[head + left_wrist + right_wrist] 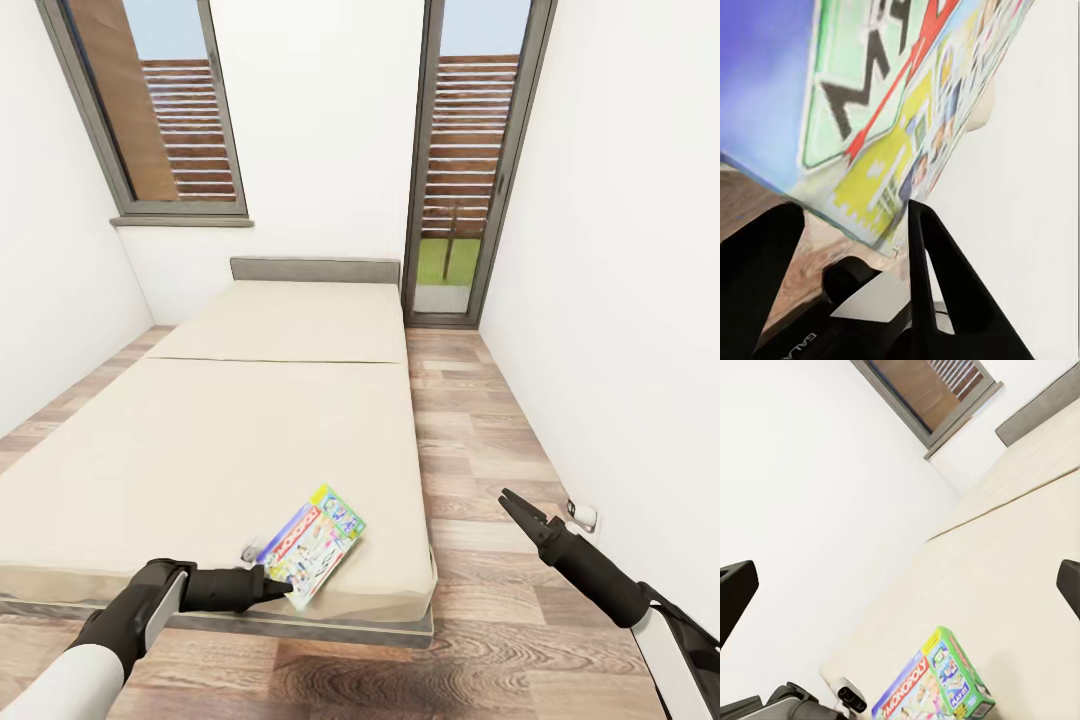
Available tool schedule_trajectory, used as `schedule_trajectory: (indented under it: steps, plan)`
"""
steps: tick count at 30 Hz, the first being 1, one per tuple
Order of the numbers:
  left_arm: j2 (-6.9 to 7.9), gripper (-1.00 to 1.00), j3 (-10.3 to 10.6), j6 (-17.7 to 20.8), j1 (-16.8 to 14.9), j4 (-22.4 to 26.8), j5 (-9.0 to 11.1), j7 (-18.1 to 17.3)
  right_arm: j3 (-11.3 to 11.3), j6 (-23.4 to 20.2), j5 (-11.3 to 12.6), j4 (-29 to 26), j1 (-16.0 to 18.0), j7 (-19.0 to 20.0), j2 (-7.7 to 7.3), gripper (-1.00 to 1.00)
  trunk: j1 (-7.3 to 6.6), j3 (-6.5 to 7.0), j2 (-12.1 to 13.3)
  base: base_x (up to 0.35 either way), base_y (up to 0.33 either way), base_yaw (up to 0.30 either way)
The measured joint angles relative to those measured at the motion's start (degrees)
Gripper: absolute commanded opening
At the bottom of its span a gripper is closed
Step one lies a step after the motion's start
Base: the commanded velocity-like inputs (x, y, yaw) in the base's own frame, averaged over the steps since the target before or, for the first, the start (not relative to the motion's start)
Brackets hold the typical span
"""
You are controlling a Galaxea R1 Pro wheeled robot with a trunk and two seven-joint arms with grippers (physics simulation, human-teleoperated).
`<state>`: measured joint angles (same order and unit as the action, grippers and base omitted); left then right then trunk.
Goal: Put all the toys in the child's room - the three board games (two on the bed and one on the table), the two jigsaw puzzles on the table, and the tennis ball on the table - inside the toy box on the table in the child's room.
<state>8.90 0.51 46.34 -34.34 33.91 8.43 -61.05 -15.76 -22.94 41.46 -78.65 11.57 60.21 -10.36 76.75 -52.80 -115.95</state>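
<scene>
Pickup step — left black gripper [275,588] clamps the flat green-edged cartoon-lid board game [315,543] at the beige bed [230,440] edge; right gripper [512,500] spread, idle — next: lift clear.

The head view looks down the bed [250,420] lengthwise. Left wrist view sits close against the board game [885,112]; right wrist view shares it from farther off.

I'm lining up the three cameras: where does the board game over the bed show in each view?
Head view: board game near the bed's front edge, at the left gripper.
Left wrist view: its lid, close up, above the jaws.
Right wrist view: low down, held tilted above the mattress.
Shared landmark: the beige mattress.
</scene>
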Motion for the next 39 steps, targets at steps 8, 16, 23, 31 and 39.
schedule_trajectory:
  steps: [8,16,23,31,39]
  plan:
    - [0.01,-1.00,-0.13,0.24,-0.03,0.02,0.05,-3.32,0.03,0.00,0.01,-0.02,0.00,0.00,0.00,1.00,-1.75,1.43,3.19,0.000,0.000,0.000]
    - [0.06,-1.00,-0.12,0.17,-0.01,0.02,-0.03,-4.06,0.04,0.00,0.01,-0.02,0.00,0.00,0.00,1.00,-3.51,2.87,6.40,0.000,0.000,0.000]
    - [0.05,-1.00,-0.12,0.17,0.00,0.02,-0.01,-4.10,0.04,0.00,0.01,-0.02,0.00,0.00,0.00,1.00,-5.05,4.12,9.21,0.000,0.000,0.000]
    - [0.05,-1.00,-0.12,0.17,0.00,0.02,0.04,-4.10,0.04,0.00,0.01,-0.02,0.00,0.00,0.00,1.00,-6.80,5.56,12.42,0.000,0.000,0.000]
    - [0.17,-1.00,-0.07,0.18,-0.06,0.04,0.07,-4.33,0.04,-0.07,0.01,-0.02,0.00,0.00,-0.02,1.00,-8.56,7.00,15.63,0.000,0.000,0.000]
